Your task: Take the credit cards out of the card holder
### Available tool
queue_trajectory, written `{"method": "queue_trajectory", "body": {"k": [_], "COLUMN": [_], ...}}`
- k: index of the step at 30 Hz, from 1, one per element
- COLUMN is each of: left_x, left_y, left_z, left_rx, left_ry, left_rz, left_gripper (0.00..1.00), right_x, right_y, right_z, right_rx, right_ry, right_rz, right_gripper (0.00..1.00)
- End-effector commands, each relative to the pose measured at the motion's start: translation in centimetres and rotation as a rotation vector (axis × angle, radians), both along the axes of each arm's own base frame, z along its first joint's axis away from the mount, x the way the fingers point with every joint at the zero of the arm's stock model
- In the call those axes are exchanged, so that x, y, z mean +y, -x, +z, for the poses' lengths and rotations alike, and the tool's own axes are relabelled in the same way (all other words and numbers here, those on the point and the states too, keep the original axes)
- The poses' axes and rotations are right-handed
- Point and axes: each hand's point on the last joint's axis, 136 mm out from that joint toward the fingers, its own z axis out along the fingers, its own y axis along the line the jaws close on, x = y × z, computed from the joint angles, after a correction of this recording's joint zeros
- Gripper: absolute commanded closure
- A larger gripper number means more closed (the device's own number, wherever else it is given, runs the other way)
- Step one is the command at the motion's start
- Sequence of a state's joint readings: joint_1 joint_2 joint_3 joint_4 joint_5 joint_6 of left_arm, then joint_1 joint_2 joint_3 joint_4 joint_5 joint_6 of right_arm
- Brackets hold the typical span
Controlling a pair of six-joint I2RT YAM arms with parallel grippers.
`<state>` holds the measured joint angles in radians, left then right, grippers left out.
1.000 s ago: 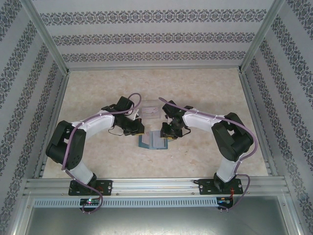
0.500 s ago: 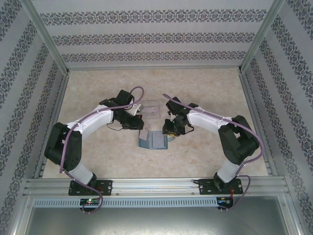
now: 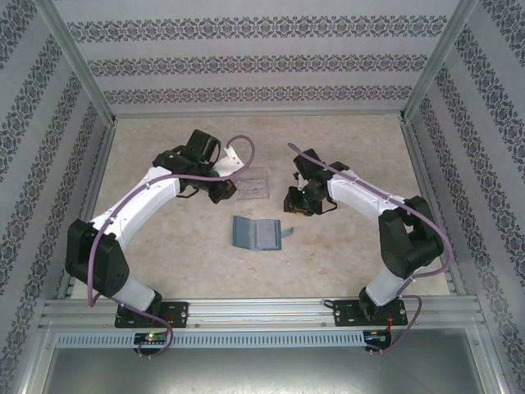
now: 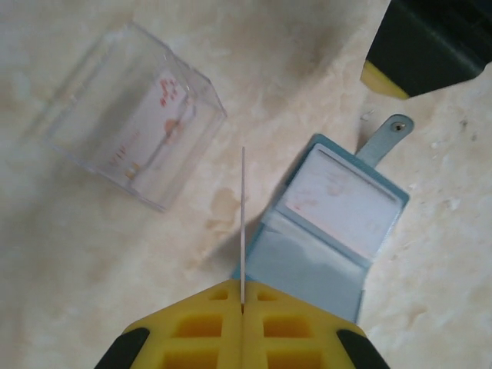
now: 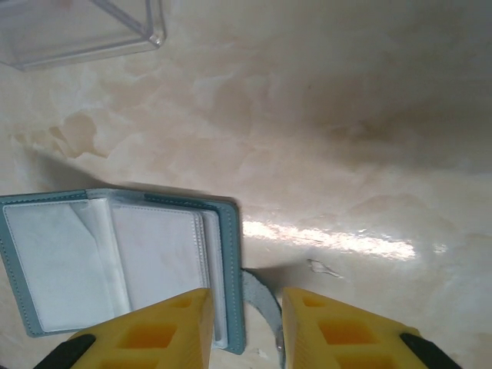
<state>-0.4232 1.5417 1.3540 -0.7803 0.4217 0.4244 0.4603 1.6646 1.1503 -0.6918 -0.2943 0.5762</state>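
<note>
Credit card [image 4: 243, 223], edge-on and only a thin pale line with its face unreadable, is pinched between the closed fingers of the left gripper [image 4: 243, 304], between the clear plastic box [image 4: 134, 157] and the unfolded card holder [image 4: 330, 223] lying flat on the table [image 4: 92, 254]. Yellow fingers hide the holder's near corner. Right gripper [image 5: 246, 323] hovers, jaws apart and empty, over the strap tab [image 5: 261, 304]; free tabletop lies beyond.
</note>
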Motion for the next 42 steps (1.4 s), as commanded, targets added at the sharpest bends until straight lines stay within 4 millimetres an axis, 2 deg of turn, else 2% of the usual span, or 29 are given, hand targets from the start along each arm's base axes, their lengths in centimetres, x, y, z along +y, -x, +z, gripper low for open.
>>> {"method": "queue_trajectory", "body": {"k": [1,8,16,23,28,42], "left_x": [0.7,0.3,-0.8,-1.2,-1.8,-3.0], "left_y": [0.0,-1.6,-4.4,-6.6,-8.1,-9.1], "left_z": [0.2,0.1,-1.0,-2.6,-3.4,-6.3], "left_rx": [-0.070,-0.109,-0.029,0.073,0.072,0.090], "left_ry": [-0.114,-0.206,-0.264,-0.306,-0.314,-0.313], "left_rz": [-0.213,-0.425,-0.548,-0.578,-0.573,-0.587], "left_gripper": [1.00,1.00,1.00,1.00,1.00,1.00], "right_x": [-1.1,-2.4,-3.4,-4.4,-4.8,-5.2], "right_y": [-0.5,-1.4,-2.0,-2.2,-2.3,-2.5], "right_z": [1.7,2.5,3.2,3.0,2.6,1.7], "right_rx": [-0.044,-0.067,-0.091,-0.091,-0.082,-0.060], "right_ry": [0.021,0.033,0.038,0.043,0.042,0.038], "right_rz": [0.010,-0.004,-0.025,-0.053,-0.067,-0.080], "right_gripper": [0.69,0.69,0.69,0.69,0.69,0.69]}}
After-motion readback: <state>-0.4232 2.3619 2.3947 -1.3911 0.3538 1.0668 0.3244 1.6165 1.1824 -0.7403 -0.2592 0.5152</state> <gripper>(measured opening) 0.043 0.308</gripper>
